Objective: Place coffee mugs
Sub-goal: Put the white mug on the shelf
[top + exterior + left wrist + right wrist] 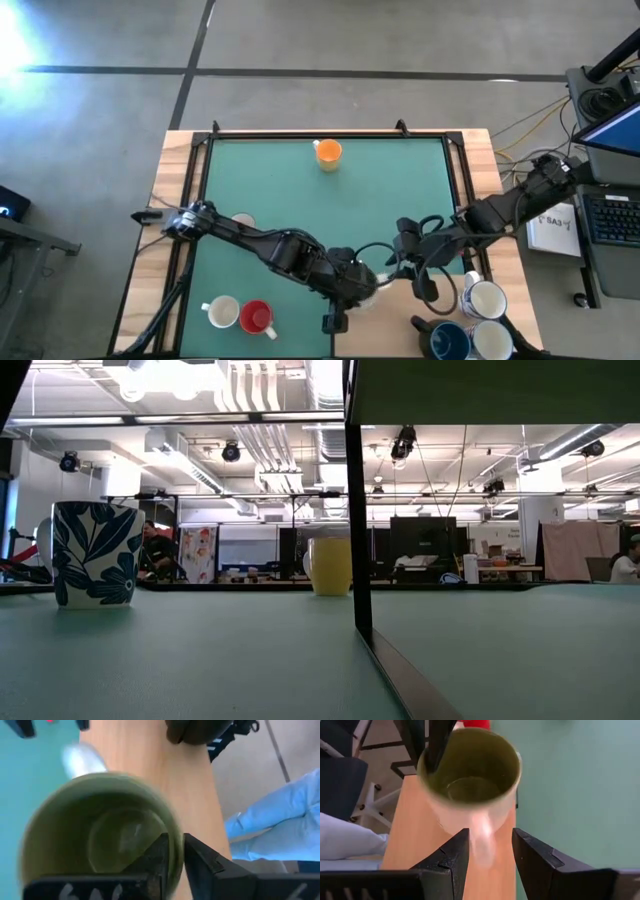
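A white mug with an olive-green inside is near the table's front middle. In the high view it is mostly hidden under my left gripper, which is shut on its rim. My right gripper is open. Its fingers stand on either side of the mug's white handle with gaps showing. An orange mug stands at the far middle. A white mug and a red mug stand front left. Two white mugs and a dark blue one stand front right. My left gripper holds the mug by its wall at the rim, on the side away from the handle. One finger is inside the mug and one is outside. The fingers come from above, pointing down. The mug is upright; its base is hidden.
A blue-and-white leaf-patterned mug stands left of centre, partly under my left arm in the high view. A black frame borders the green mat. A dark post stands close in the low view. The middle of the mat is bare.
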Controlling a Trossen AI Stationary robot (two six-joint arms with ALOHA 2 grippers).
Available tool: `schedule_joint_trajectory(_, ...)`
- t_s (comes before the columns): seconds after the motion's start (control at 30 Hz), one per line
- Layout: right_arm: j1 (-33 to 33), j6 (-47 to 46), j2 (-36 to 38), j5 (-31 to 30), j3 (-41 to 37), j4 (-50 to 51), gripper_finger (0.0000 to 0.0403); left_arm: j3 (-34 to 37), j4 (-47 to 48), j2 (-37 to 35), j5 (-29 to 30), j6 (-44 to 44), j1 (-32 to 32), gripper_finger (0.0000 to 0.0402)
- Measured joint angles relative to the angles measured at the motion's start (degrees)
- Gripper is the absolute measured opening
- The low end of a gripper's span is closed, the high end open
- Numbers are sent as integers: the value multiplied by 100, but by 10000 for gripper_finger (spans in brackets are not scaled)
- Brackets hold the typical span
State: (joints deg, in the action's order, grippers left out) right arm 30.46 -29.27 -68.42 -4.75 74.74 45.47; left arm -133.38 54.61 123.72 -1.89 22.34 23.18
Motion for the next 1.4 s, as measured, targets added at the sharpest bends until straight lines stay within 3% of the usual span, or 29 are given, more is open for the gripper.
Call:
schedule_joint_trajectory(0.43, 155, -205, -2, -133, -13, 45, 141, -14, -513, 0, 208, 88, 29, 70)
schedule_joint_trajectory(0.7, 139, -1155, -146, -282, -17, 15, 132, -162, -460, -80, 1406, 384, 216, 71)
schedule_joint_trajectory(0.97, -83, -1811, -476, -234, 72, -408, 137, -162, 654, -477, 2231, 578, 286, 71)
schedule_joint_trajectory(1.4, -385, -2785, -1241, -127, 204, -447, 136, -160, 2417, -939, 2563, 691, 309, 71)
